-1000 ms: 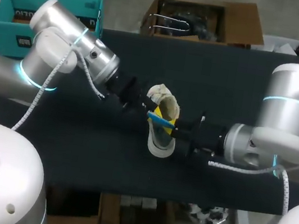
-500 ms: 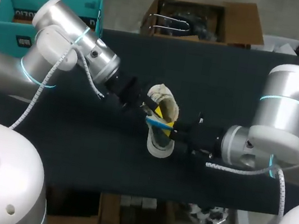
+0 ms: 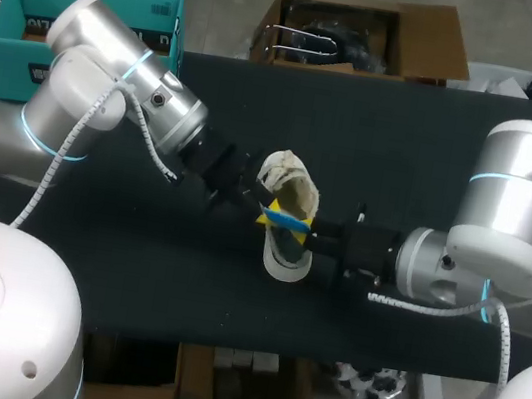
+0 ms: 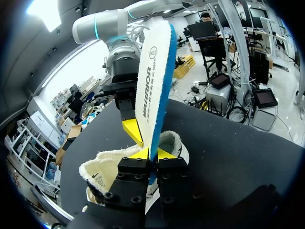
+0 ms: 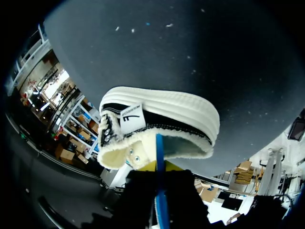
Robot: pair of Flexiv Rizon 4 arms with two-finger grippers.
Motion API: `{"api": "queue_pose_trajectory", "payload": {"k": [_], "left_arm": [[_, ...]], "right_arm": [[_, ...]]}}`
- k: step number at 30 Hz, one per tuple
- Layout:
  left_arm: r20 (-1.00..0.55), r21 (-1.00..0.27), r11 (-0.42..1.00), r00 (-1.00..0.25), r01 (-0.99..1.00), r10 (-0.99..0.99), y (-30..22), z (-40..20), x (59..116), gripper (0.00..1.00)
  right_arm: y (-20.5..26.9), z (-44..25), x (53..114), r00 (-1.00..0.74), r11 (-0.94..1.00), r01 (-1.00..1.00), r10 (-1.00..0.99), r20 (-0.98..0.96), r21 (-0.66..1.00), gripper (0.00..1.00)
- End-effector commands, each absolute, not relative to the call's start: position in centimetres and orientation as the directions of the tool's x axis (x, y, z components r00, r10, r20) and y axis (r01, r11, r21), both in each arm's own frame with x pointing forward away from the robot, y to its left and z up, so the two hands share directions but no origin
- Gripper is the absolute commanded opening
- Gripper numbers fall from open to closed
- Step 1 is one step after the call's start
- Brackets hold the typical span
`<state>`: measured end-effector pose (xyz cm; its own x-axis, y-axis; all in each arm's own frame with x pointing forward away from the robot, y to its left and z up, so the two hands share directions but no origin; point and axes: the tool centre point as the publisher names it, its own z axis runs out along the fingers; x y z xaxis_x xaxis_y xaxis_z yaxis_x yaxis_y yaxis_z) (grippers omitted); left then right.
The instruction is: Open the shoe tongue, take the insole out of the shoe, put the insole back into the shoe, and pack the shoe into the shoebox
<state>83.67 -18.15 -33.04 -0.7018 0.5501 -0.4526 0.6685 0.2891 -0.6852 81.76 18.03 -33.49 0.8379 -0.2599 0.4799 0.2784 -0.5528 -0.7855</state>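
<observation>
A black-and-white shoe (image 3: pixel 287 251) with a fleecy lining lies on the black table (image 3: pixel 425 154) near its middle. A white insole with a blue edge (image 3: pixel 286 220) sticks out of the shoe's opening. In the left wrist view this insole (image 4: pixel 151 81) stands up between the yellow tips of my left gripper (image 4: pixel 150 153), which is closing on it, and the shoe (image 4: pixel 107 168) lies just beneath. My right gripper (image 5: pixel 159 167) comes in from the opposite side. The insole's blue edge (image 5: pixel 159 148) runs between its fingers, and the shoe (image 5: pixel 159 117) lies right ahead of them.
A teal box (image 3: pixel 32 16) stands at the table's far left corner. An open brown carton (image 3: pixel 363 35) sits just past the far edge. Bare black cloth stretches on all sides of the shoe.
My left gripper was slightly more closed half a second ago and is now closing on the insole again, at about the same height. The shoe and right arm barely shifted.
</observation>
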Motion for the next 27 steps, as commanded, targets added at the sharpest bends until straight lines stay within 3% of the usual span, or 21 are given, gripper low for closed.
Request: {"api": "queue_pose_trajectory", "payload": {"k": [1,8,9,10,11,13,19,27], "left_arm": [[-0.455,-0.68,0.297,-0.703,0.671,0.546,-18.0,-33.3,83.2,0.0],[-0.446,-0.673,0.318,-0.709,0.668,0.546,-17.8,-33.7,83.4,0.0],[-0.446,-0.673,0.319,-0.71,0.667,0.545,-17.8,-33.7,83.5,0.0],[-0.446,-0.674,0.319,-0.711,0.666,0.543,-17.8,-33.7,83.6,0.0],[-0.446,-0.675,0.32,-0.712,0.665,0.542,-17.7,-33.7,83.7,0.0],[-0.445,-0.676,0.321,-0.715,0.663,0.54,-17.7,-33.7,83.8,0.0],[-0.442,-0.678,0.326,-0.72,0.659,0.535,-17.6,-33.7,84.1,0.0],[-0.448,-0.674,0.337,-0.727,0.657,0.521,-18.1,-34.0,85.4,0.0]], "right_arm": [[18.1,-33.8,81.8,0.834,-0.55,0.281,-0.265,0.484,-0.786,0.0],[18.4,-33.3,82.0,0.84,-0.56,0.281,-0.25,0.482,-0.78,0.0],[18.5,-33.2,82.0,0.84,-0.562,0.283,-0.246,0.483,-0.778,0.06],[18.7,-33.1,81.9,0.839,-0.563,0.286,-0.243,0.486,-0.775,0.28],[18.8,-32.9,81.9,0.839,-0.569,0.287,-0.239,0.489,-0.771,0.38],[19.1,-32.6,81.7,0.84,-0.581,0.283,-0.234,0.49,-0.763,0.42],[19.4,-32.4,81.3,0.84,-0.595,0.274,-0.234,0.489,-0.756,0.0],[19.6,-33.7,82.7,0.854,-0.594,0.255,-0.231,0.466,-0.763,0.0]]}}
